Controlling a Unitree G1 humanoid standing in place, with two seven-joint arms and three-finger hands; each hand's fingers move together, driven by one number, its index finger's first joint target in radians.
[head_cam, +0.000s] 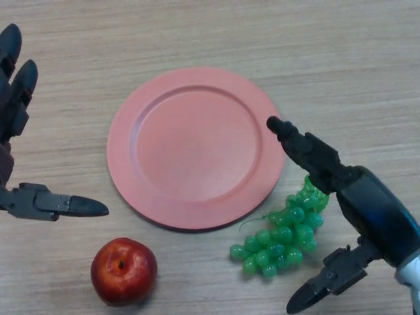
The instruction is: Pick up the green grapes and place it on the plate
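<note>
A bunch of green grapes (pixel 281 235) lies on the wooden table just below the right rim of a pink plate (pixel 195 146), which holds nothing. My right hand (pixel 367 210) hovers over the right side of the grapes, open, its fingers (pixel 303 146) stretched toward the plate's rim and its thumb (pixel 323 283) spread below the bunch. It hides part of the bunch's right end. My left hand (pixel 14 118) is open at the left edge, apart from everything.
A red apple (pixel 123 270) sits on the table below the plate's left side, left of the grapes. The wooden table (pixel 328 52) runs bare behind the plate.
</note>
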